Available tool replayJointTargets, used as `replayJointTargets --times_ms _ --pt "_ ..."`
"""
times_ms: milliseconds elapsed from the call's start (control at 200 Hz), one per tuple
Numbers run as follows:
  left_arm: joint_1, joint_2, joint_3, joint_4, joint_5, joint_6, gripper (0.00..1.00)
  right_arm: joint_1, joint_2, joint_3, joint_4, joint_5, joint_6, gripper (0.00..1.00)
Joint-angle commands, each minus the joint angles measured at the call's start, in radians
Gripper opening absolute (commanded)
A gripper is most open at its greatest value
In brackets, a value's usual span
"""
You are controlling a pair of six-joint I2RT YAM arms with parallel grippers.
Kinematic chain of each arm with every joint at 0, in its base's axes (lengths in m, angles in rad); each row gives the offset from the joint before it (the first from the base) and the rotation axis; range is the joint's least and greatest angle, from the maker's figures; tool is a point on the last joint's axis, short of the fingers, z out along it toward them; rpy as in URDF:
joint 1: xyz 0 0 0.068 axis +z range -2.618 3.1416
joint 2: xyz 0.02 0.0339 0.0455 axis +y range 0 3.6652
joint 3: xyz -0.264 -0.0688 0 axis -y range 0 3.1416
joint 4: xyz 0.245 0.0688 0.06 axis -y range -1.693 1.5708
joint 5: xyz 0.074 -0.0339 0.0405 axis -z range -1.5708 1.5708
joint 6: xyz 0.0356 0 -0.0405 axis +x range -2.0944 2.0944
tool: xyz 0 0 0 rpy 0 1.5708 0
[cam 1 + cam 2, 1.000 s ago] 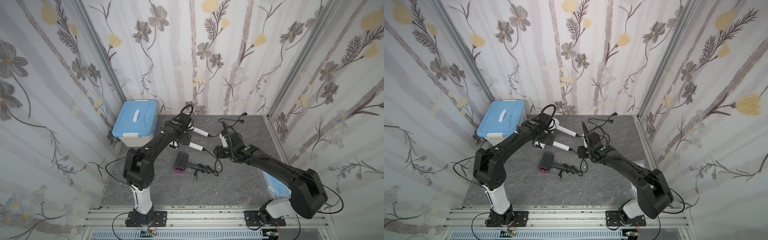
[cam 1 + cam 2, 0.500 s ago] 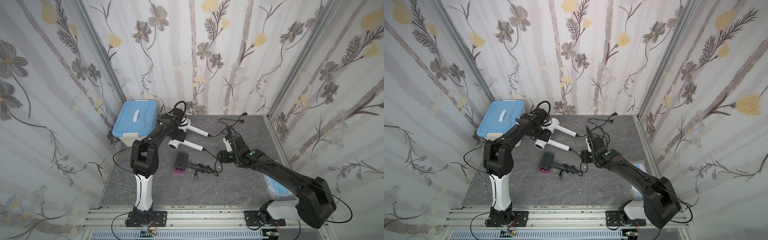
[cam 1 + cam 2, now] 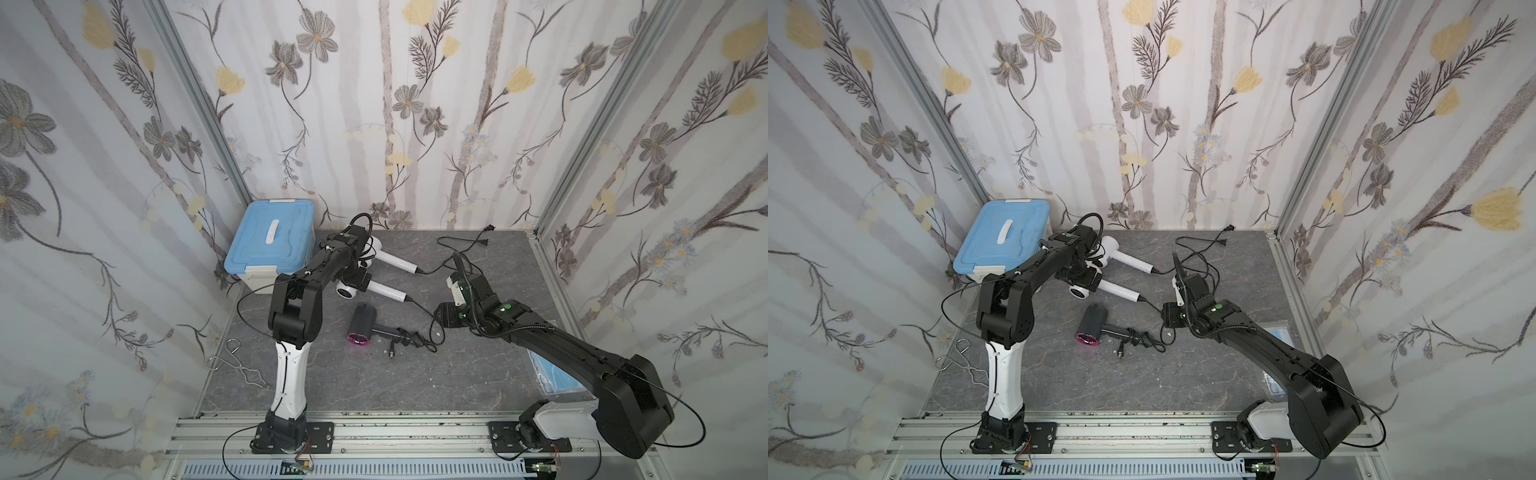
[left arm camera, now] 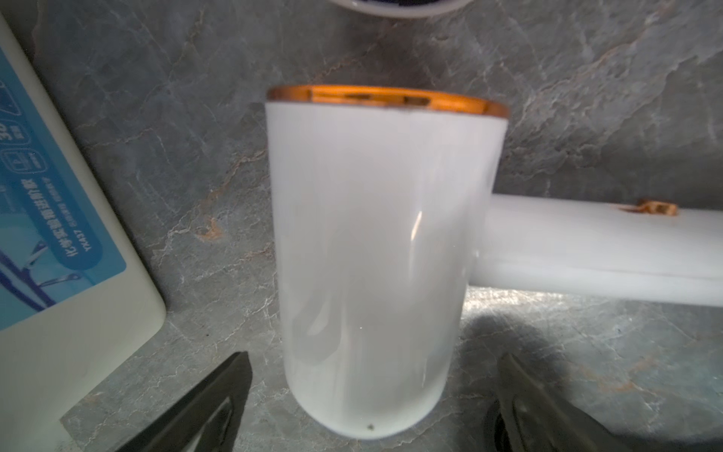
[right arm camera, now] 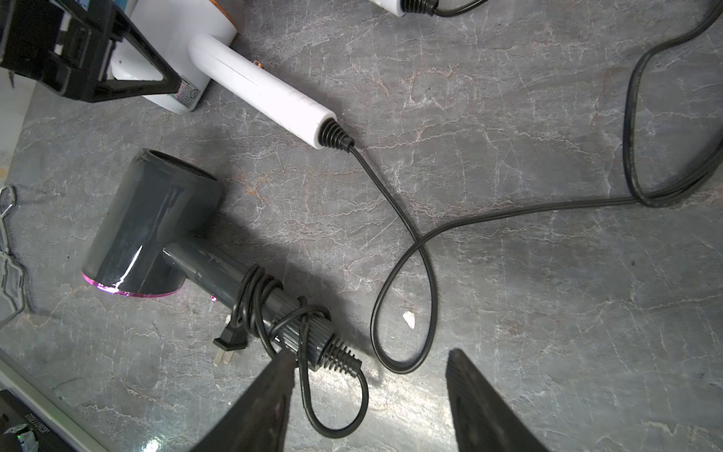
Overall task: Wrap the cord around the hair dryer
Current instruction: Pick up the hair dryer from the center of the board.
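left wrist view | white dryer (image 4: 371,254) barrel blurred, handle cut off | second dryer (image 4: 395,11) mostly cut off by edge

The blue label (image 4: 54,235) on the storage box (image 3: 270,245), left of centre in both top views, seems to read "YXA37". Its Chinese characters are blurred.

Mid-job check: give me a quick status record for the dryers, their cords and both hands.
dark dryer: cord coiled round handle
near white dryer: cord loose, looped
far white dryer: cord loose
left hand: open, astride near white dryer's barrel
right hand: open, empty, near dark dryer's handle end
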Motion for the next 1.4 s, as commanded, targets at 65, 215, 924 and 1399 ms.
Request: replayJointTargets --times_ms 65,215,924,1399 --pt "0.001 0.031 0.007 0.011 0.007 0.009 1.0 -0.014 -0.022 -0.006 0.019 0.004 0.01 0.63" --pt "0.0 0.043 -0.011 0.035 0.009 -0.003 0.89 -0.041 -0.041 -0.013 0.004 0.001 0.009 0.63" --pt "-0.011 -0.055 -0.079 0.075 -0.01 -0.094 0.22 -0.301 -0.169 -0.073 -0.029 -0.013 0.009 0.63" --pt "-0.094 -0.289 -0.194 0.114 -0.072 -0.234 0.0 -0.517 -0.091 -0.118 0.161 -0.211 0.044 0.62"
